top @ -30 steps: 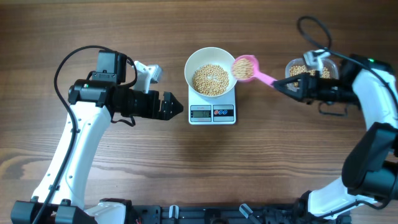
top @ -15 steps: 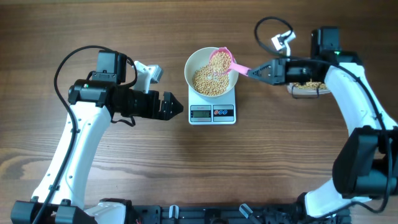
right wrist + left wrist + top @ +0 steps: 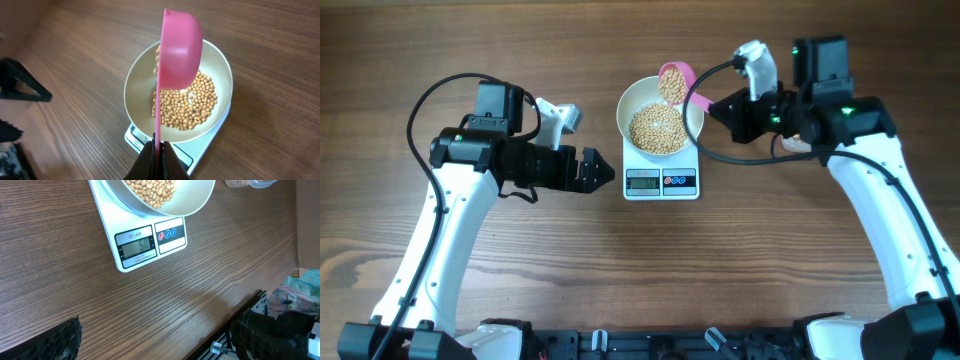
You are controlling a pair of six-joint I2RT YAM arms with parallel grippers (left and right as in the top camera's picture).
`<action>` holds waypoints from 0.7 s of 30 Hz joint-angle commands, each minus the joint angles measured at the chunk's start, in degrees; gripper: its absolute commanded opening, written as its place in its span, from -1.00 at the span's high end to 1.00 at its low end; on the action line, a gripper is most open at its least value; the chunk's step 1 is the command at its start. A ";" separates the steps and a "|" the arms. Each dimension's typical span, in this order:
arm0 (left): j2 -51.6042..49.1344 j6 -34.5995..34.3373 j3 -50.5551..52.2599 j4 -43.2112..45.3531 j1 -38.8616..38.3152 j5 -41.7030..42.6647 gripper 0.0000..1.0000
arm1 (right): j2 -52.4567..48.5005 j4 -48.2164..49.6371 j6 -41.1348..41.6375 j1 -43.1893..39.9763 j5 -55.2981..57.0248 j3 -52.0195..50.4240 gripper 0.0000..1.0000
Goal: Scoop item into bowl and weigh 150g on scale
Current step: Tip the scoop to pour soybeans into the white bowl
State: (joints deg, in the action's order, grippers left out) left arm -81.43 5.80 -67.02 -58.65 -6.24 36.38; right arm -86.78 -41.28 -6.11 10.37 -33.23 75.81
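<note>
Overhead: your right gripper [image 3: 713,104] pinches a pink plastic scoop [image 3: 674,80] tipped over the round white bowl [image 3: 629,101] of tan beans [image 3: 657,128] on the white square scale [image 3: 661,182]. Left wrist: your left gripper [image 3: 160,335] has jaws wide apart, facing the scale. Right wrist: scoop edge-on above beans.

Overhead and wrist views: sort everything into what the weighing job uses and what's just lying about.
In the job:
beans
bowl
scale
scoop
tub
right tool, shut on the scoop

Lying about:
left tool, open and empty beside the scale
clutter, blurred, at the left wrist view's right edge
</note>
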 commanded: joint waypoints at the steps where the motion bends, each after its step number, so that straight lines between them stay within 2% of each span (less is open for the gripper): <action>1: -0.02 1.31 0.57 0.11 0.24 1.07 -1.00 | 0.74 -0.57 -1.99 1.29 4.33 1.22 0.92; 10: -0.02 1.31 0.57 0.11 0.24 1.07 -1.00 | 0.74 -1.68 -12.20 2.86 6.40 1.22 0.91; 21: -0.02 1.31 0.57 0.11 0.24 1.07 -1.00 | 0.76 -1.20 -17.68 9.53 20.81 1.22 0.92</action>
State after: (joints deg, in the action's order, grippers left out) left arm -81.43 5.80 -67.02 -58.65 -6.24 36.38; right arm -86.78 -42.76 -20.75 18.13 -19.18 75.81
